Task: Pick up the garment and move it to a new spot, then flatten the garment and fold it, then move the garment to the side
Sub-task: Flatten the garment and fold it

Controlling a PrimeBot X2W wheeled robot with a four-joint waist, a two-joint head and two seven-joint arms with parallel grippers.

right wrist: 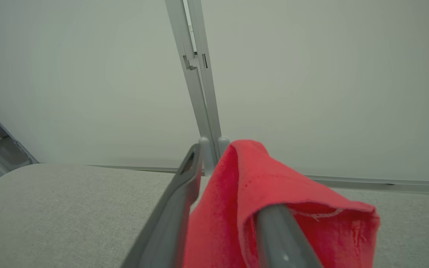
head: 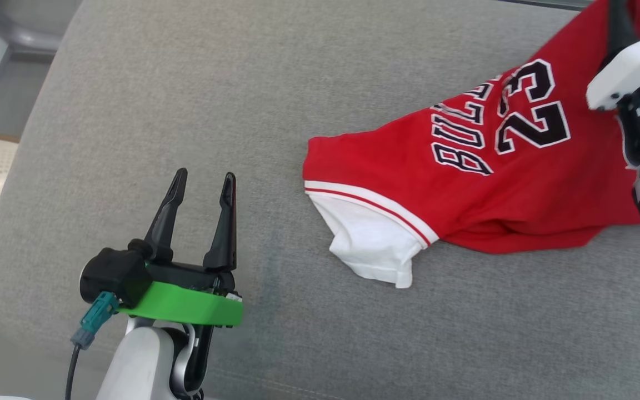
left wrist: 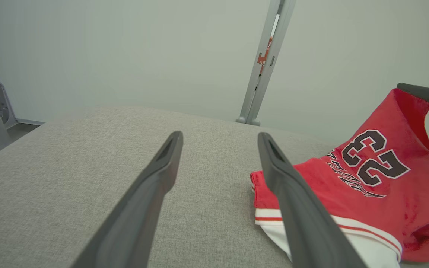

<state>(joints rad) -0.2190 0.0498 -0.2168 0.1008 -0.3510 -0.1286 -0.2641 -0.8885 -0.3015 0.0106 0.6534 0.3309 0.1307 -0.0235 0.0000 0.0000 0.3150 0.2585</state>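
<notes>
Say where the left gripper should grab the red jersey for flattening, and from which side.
Grip the striped edge corner of the jersey, coming from the robot's left with the left gripper low along the cushion. That edge lies free and flat, facing its open fingers; the opposite end is draped on the right gripper, so a pull there would likely spread the cloth.

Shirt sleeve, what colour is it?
The sleeve is white with red-striped trim; the head view shows it best.
</notes>
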